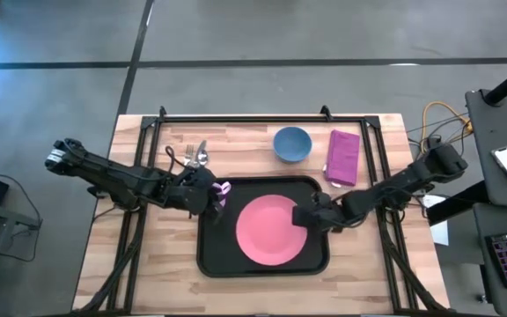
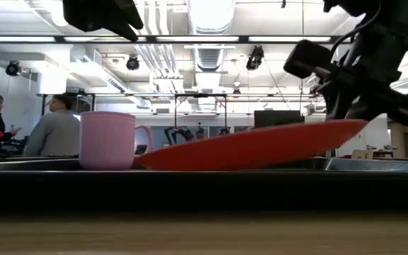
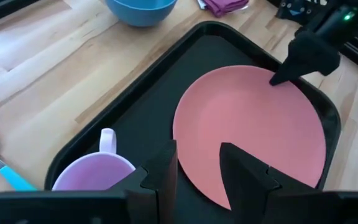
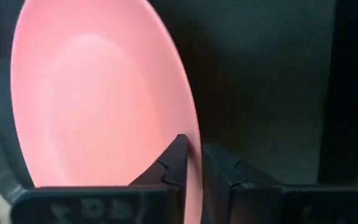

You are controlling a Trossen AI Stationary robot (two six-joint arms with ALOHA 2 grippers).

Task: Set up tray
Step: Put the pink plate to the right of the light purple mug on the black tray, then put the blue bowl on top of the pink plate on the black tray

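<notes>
Gripping round plate (image 1: 271, 231), right fingers (image 4: 174, 167) (glossy tray (image 1: 211, 260))

The tray (image 1: 208, 255) is a large black rectangle with rounded corners and a raised rim. It lies flat on the wooden table, near the front edge and roughly centred, its long sides parallel to that edge. A round pink plate (image 1: 271, 231) occupies the tray's centre-right and appears tilted, with one edge lifted. A lilac mug (image 1: 221, 190) stands upright in the rear-left corner of the tray. In the low view the tray rim (image 2: 204, 185) appears as a dark horizontal band.
</notes>
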